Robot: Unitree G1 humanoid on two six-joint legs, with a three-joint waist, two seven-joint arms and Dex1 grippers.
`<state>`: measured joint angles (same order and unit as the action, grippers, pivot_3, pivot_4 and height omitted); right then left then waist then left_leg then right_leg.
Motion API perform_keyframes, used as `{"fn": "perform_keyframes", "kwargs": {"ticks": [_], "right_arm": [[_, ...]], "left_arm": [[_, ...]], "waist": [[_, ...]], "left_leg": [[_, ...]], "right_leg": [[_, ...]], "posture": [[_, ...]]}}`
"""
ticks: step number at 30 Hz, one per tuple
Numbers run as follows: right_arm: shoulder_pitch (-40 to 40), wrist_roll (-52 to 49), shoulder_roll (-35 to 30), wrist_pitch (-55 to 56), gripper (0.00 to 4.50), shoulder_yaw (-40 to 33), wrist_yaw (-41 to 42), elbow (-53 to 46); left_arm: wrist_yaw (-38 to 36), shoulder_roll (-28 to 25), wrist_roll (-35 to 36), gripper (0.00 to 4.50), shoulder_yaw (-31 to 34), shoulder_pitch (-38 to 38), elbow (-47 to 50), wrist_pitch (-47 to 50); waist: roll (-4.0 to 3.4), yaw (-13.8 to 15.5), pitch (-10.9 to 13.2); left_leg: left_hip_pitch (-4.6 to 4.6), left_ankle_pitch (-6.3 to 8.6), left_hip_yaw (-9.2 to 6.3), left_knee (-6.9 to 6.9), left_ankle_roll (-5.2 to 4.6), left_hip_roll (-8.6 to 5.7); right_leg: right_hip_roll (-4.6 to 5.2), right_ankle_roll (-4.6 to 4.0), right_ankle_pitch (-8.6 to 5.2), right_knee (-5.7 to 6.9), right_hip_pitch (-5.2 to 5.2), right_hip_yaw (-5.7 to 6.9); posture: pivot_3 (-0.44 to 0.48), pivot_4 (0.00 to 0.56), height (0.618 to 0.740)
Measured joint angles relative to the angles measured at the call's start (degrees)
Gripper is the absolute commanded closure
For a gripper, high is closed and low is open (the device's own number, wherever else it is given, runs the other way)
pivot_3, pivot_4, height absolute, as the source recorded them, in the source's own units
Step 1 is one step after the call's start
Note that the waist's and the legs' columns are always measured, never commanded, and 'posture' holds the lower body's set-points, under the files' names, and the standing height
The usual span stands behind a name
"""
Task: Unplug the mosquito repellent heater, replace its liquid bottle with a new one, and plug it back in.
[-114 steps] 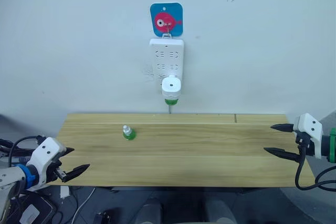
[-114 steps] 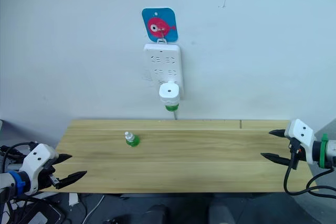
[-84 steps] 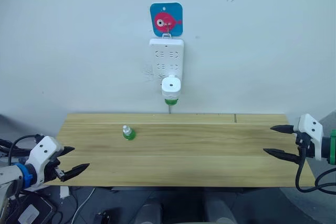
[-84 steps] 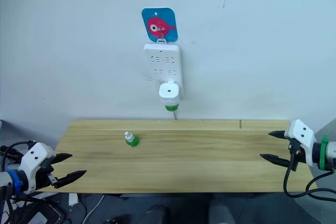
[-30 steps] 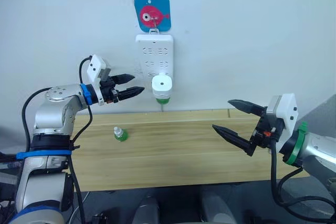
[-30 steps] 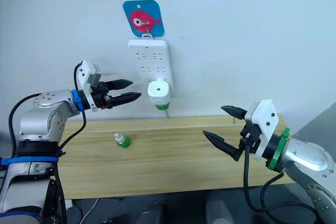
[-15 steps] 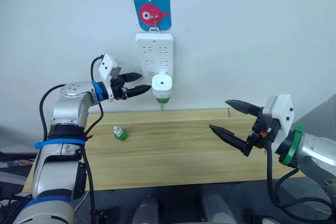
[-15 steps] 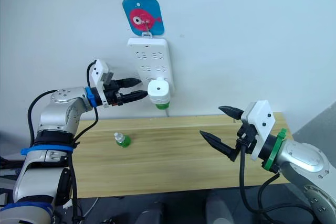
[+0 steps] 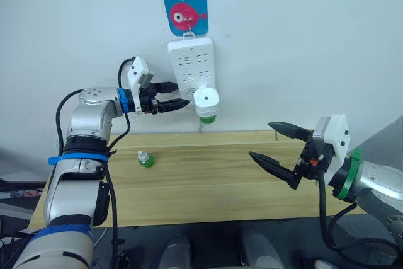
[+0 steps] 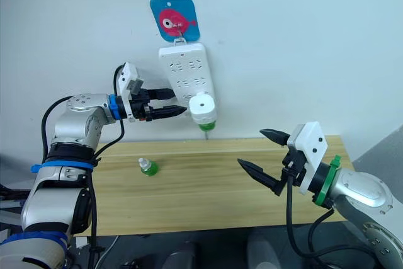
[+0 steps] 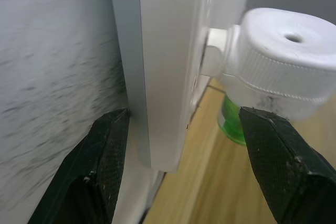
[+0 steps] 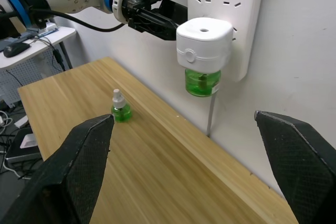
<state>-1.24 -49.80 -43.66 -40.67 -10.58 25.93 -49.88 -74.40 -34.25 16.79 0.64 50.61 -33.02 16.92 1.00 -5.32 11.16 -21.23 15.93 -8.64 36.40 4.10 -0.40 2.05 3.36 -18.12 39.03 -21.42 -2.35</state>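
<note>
Reaching for the plug: left tool (image 9: 179,95) spread narrowly beside the power strip (image 9: 191,61), right tool (image 9: 276,149) wide over the bench (image 9: 208,181).
Heater (image 9: 206,99) sits plugged in low on the strip, green bottle (image 9: 208,118) beneath; looks light, smooth, rigid plastic, so pinch its white sides, not the bottle.

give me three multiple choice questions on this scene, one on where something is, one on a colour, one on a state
1. Where is the spare bottle?
A. on the table
B. in the right gripper
C. hung on the wall

2. What colour is the liquid under the heater?
A. red
B. green
C. clear

3. How is the heater now?
A. lying on the table
B. held in the left gripper
C. plugged into the power strip

Answers: 1 A, it stands on the table, apart from both grippers. 2 B, green shows below the white body. 3 C, it sits in the power strip, with the left gripper open beside it and the right gripper open over the table.
</note>
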Motion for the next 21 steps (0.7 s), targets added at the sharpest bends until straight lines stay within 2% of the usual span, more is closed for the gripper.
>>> {"fn": "perform_keyframes", "kwargs": {"ticks": [6,9,15,21], "right_arm": [[0.01,-0.99,-0.06,-0.06,0.00,0.02,0.01,0.00],[-0.08,-1.01,-0.05,-0.07,0.00,0.58,-0.09,0.00],[-1.52,-0.94,1.14,-0.11,0.00,1.82,-1.37,0.07],[-4.61,1.67,4.55,-0.34,0.00,6.15,-5.87,0.13]], "left_arm": [[0.44,0.10,-0.01,1.04,0.00,0.26,0.94,0.37],[2.14,0.60,-0.05,1.62,0.07,0.95,0.87,0.32],[3.85,2.27,0.11,3.21,0.41,1.00,1.15,0.09],[5.09,2.98,0.26,3.21,0.66,0.20,2.55,0.24]], "waist": [[0.03,-0.03,0.26],[0.03,-0.04,0.51],[0.02,-0.04,0.65],[-0.01,0.04,0.67]], "left_leg": [[-0.02,0.00,-0.03,0.05,0.00,0.00],[-0.14,0.00,-0.08,0.21,0.00,0.00],[-0.35,0.00,-0.21,0.45,-0.01,-0.04],[-0.46,0.00,-0.30,0.53,0.00,-0.06]], "right_leg": [[0.00,0.00,0.00,0.00,0.01,0.01],[0.00,0.01,0.01,0.02,-0.02,0.06],[0.00,0.10,0.06,0.02,-0.07,0.15],[0.01,0.16,0.11,0.02,-0.14,0.18]], "posture": [[-0.168,0.204,0.740],[-0.166,0.204,0.740],[-0.161,0.204,0.740],[-0.161,0.204,0.740]]}}
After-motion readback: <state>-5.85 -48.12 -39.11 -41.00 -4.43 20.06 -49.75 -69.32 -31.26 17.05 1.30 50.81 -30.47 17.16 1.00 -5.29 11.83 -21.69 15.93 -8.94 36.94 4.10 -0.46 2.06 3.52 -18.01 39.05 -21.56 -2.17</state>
